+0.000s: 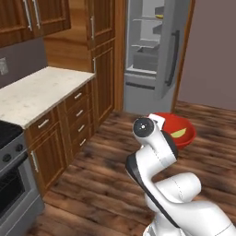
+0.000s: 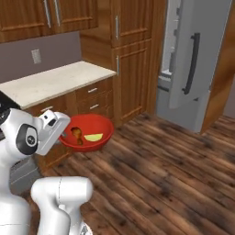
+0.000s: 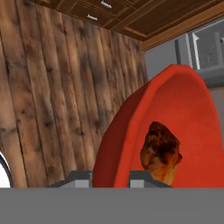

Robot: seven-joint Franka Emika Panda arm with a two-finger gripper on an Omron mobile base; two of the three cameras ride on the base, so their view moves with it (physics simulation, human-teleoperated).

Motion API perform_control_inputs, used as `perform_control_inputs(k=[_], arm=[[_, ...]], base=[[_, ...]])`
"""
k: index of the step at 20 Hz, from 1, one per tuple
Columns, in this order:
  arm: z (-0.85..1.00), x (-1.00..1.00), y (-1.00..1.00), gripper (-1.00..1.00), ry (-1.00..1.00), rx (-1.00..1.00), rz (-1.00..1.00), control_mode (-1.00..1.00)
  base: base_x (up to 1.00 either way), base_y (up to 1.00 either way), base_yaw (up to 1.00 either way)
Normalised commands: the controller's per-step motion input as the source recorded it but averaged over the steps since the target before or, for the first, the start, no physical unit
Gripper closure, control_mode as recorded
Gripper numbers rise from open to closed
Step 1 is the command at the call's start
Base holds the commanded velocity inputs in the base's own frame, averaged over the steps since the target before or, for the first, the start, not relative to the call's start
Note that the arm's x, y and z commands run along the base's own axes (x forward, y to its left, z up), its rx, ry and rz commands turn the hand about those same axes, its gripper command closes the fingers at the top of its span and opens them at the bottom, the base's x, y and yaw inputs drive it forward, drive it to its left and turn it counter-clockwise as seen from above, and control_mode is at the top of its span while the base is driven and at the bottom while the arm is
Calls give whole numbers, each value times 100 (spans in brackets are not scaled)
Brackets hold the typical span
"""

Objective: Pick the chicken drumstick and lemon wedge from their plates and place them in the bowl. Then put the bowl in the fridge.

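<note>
My gripper (image 3: pixel 111 180) is shut on the near rim of the glossy red bowl (image 3: pixel 175 100), one finger inside the wall and one outside. It carries the bowl (image 2: pixel 104 128) in the air above the wooden floor. Inside the bowl lie the brown roasted chicken drumstick (image 3: pixel 159 151) (image 2: pixel 77 134) and the yellow-green lemon wedge (image 2: pixel 93 137) (image 1: pixel 179 133). My own arm partly covers the bowl (image 1: pixel 184 123) in the left base view. Ahead stands the grey fridge (image 1: pixel 145 55) with its door (image 1: pixel 173 50) swung open and the grey shelves showing. The plates are out of view.
A light stone counter (image 1: pixel 41 90) over brown drawers runs along the left, with a stove (image 1: pixel 9 175) at its near end. Tall wooden cabinets (image 1: pixel 103 55) stand between the counter and the fridge. The open fridge door (image 2: pixel 193 59) juts out over the wooden floor (image 2: pixel 165 174).
</note>
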Motion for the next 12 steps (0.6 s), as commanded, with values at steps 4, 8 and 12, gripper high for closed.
perform_control_inputs(k=[4,8,12], arm=[[0,0,0,100,0,0,0,100],[0,0,0,100,0,0,0,100],[0,0,0,100,0,0,0,100]], base=[[73,29,-34],[71,30,-35],[76,30,-29]])
